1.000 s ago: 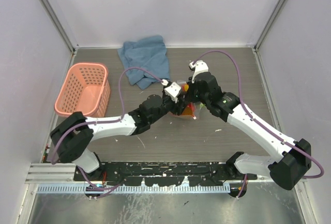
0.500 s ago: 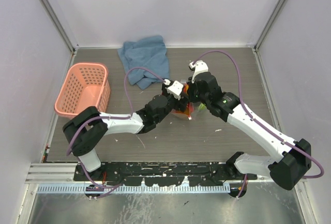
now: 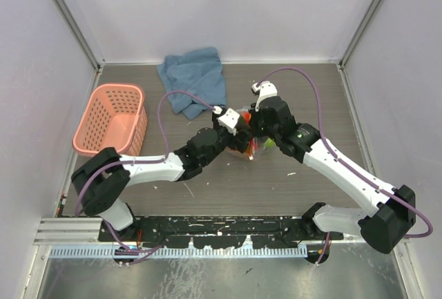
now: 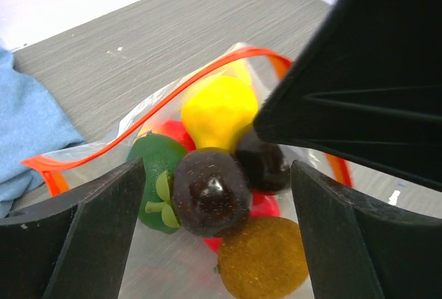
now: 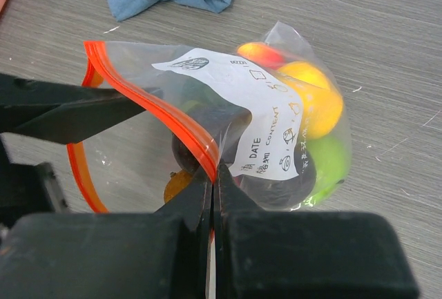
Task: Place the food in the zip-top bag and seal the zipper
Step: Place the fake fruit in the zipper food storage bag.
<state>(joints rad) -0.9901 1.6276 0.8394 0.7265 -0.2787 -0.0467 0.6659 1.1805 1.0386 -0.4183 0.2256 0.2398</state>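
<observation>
The zip-top bag [image 5: 207, 105] sits at the middle of the worktop [image 3: 228, 181], to the right and near side of the blue cloth [image 3: 193, 78]. The right end effector [image 5: 214, 175] is pinched tight on the zipper [image 5: 148, 102], holding that edge up. The left end effector [image 4: 217, 202] is spread wide at the bag's open mouth and grips nothing. Its fingers stand either side of the food [image 4: 210, 188] piled inside the bag.
</observation>
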